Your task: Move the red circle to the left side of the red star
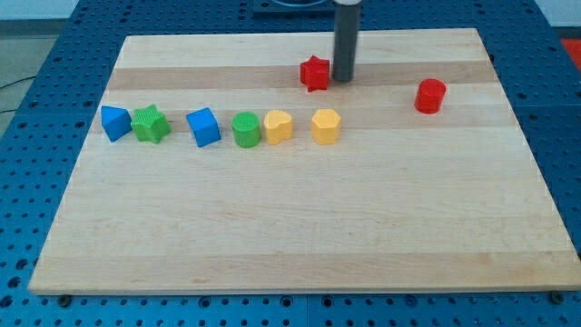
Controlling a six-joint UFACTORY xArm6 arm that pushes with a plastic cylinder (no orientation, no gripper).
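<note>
The red star point(314, 74) lies near the view's top, a little right of centre on the wooden board point(300, 236). The red circle point(430, 95) lies well to its right and slightly lower. My tip point(343, 80) stands just to the right of the red star, close to or touching it, and far to the left of the red circle.
A row of blocks lies below the star, from the view's left: a blue block point(114, 122), a green star point(150, 124), a blue block point(203, 127), a green circle point(245, 129), a yellow block point(279, 126), a yellow block point(326, 126).
</note>
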